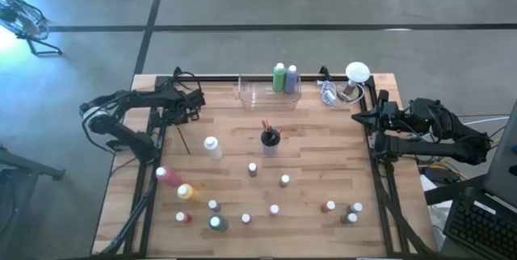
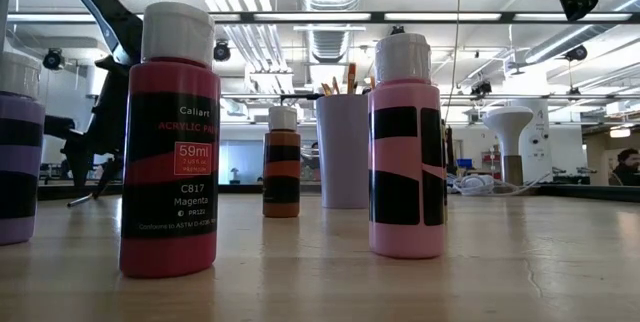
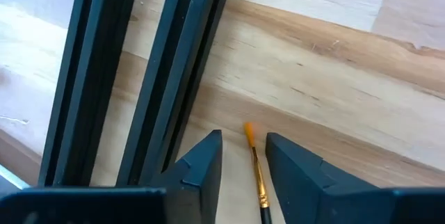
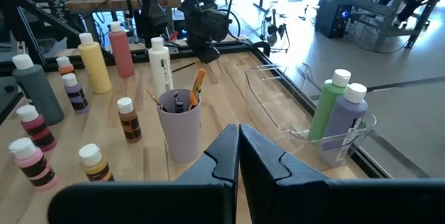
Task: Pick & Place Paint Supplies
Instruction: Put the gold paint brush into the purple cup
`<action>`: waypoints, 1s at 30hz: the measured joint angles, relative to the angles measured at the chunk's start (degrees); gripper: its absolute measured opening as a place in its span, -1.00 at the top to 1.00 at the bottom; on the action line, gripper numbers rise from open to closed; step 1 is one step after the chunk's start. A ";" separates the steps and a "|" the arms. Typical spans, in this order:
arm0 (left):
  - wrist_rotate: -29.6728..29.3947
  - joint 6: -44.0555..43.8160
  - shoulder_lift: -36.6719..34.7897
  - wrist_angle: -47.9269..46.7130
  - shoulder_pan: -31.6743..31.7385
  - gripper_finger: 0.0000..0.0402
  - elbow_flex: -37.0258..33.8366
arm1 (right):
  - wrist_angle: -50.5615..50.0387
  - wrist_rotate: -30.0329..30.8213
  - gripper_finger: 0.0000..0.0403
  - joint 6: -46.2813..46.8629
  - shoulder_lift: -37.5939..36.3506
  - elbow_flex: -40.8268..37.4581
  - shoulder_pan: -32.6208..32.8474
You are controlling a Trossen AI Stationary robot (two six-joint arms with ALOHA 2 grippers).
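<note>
Fingers (image 3: 201,165) of the left gripper (image 3: 243,158) stand parted either side of a paintbrush (image 3: 256,172) lying flat on the table (image 3: 334,64), not yet touching it; its orange bristle tip points away from the wrist and its thin dark handle runs back between the jaws. This gripper (image 1: 187,108) works at the far left of the table, beside the dark frame rail (image 3: 139,78). Judged step: closing on the brush for pickup. The next move calls for a square pinch on the slim handle, then a lift without rolling it. Farther across, a lilac cup (image 1: 270,140) already holds brushes, and a clear tray (image 1: 258,94) at the far edge holds a green and a purple bottle (image 1: 284,78). The right gripper (image 4: 238,156), fingers closed and empty, waits at the far right.
</note>
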 joint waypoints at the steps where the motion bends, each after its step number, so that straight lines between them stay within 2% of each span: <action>1: 0.00 0.23 0.00 0.19 0.00 0.45 -0.03 | 0.00 -0.02 0.96 0.04 0.00 -0.02 0.00; 10: -0.22 1.47 -0.07 2.66 -0.02 0.75 -1.30 | 0.00 0.00 0.96 0.04 -0.02 -0.02 0.00; 19: 1.26 3.28 -0.31 9.04 1.25 0.94 -6.83 | 0.00 -0.01 0.96 0.02 0.00 0.00 0.00; 25: 2.37 5.83 -0.34 8.34 1.45 0.98 -6.19 | -0.02 -0.02 0.96 0.03 0.00 0.00 0.00; 30: 3.83 7.32 -0.59 7.68 1.45 0.99 -3.04 | -0.01 -0.02 0.96 0.00 0.00 0.00 -0.01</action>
